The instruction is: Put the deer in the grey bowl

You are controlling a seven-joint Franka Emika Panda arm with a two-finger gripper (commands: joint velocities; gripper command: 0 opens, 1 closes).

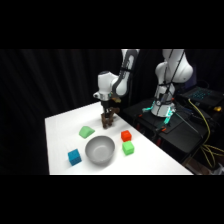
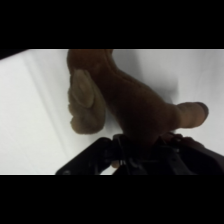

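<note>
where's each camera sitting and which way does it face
Side view: fixed beside the table, looking across and down at the bowl and blocks; shows the arm and end effector.
Wrist view: on the wrist, looking past the black linkage at the deer, close up.
Shared: deer, table, end effector.

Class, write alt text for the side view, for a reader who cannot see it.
A white robot arm's claw grips a small brown toy deer at the far side of a white table. Nearer the camera sits a grey bowl, with two green blocks, a red block and a blue block around it.
</note>
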